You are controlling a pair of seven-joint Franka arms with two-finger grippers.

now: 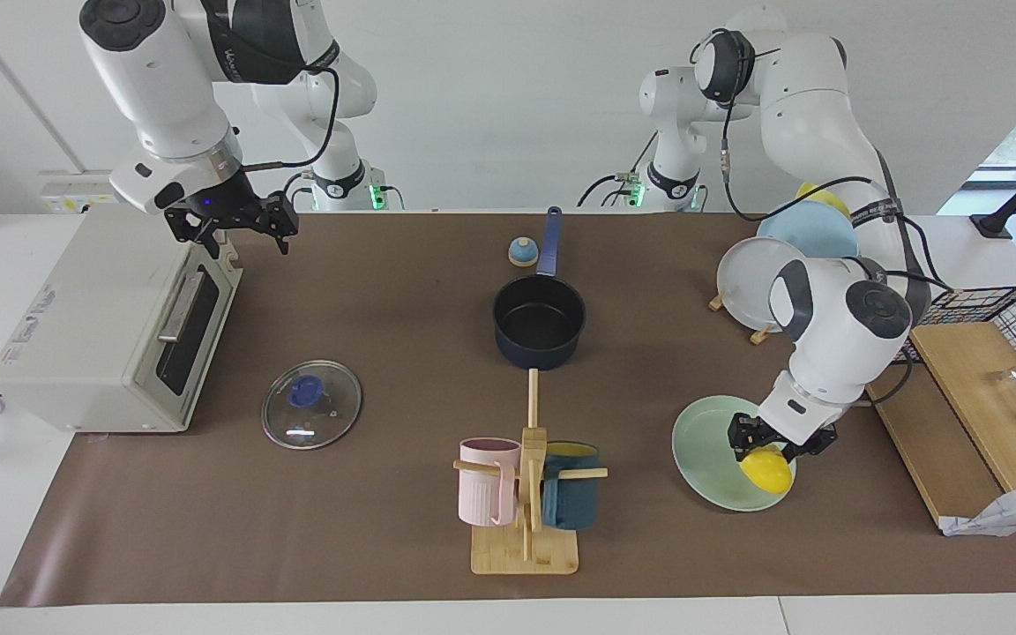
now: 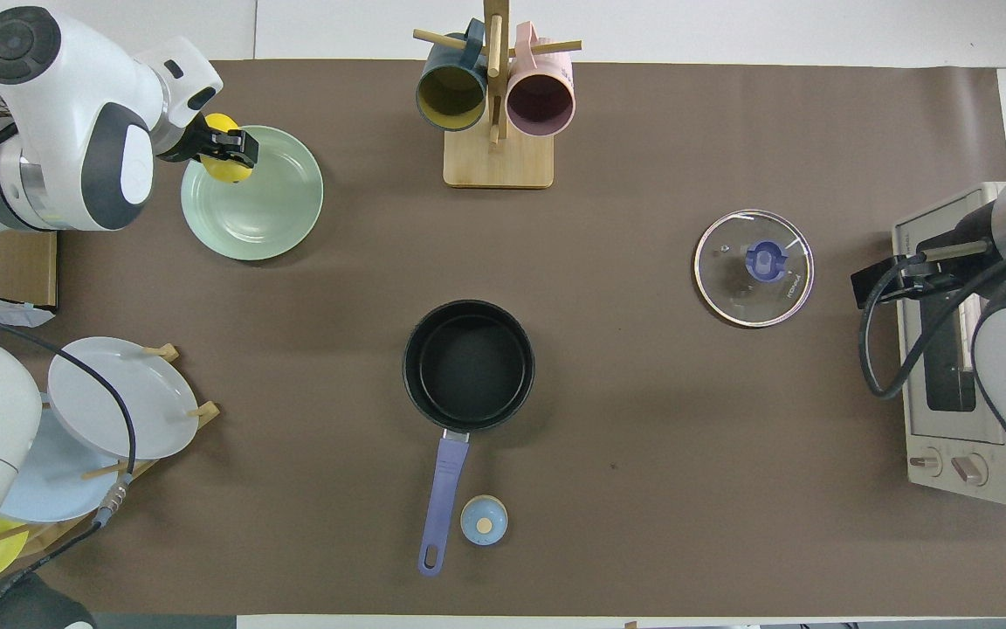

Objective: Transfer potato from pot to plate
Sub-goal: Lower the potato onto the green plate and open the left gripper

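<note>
The yellow potato (image 1: 765, 470) (image 2: 223, 169) is held in my left gripper (image 1: 773, 448) (image 2: 229, 147), which is shut on it. It hangs low over the mint-green plate (image 1: 704, 450) (image 2: 269, 210), near the plate's rim on the side toward the left arm's end of the table. I cannot tell whether the potato touches the plate. The navy blue pot (image 1: 539, 322) (image 2: 468, 365) stands empty mid-table, its handle pointing toward the robots. My right gripper (image 1: 235, 231) (image 2: 871, 284) waits open and empty above the toaster oven's front top edge.
A glass lid (image 1: 310, 404) lies in front of the toaster oven (image 1: 102, 326). A mug tree (image 1: 526, 494) stands farther from the robots than the pot. A plate rack (image 1: 750, 287), a small blue bell (image 1: 522, 252) and a wooden board with a wire basket (image 1: 993, 353) are also there.
</note>
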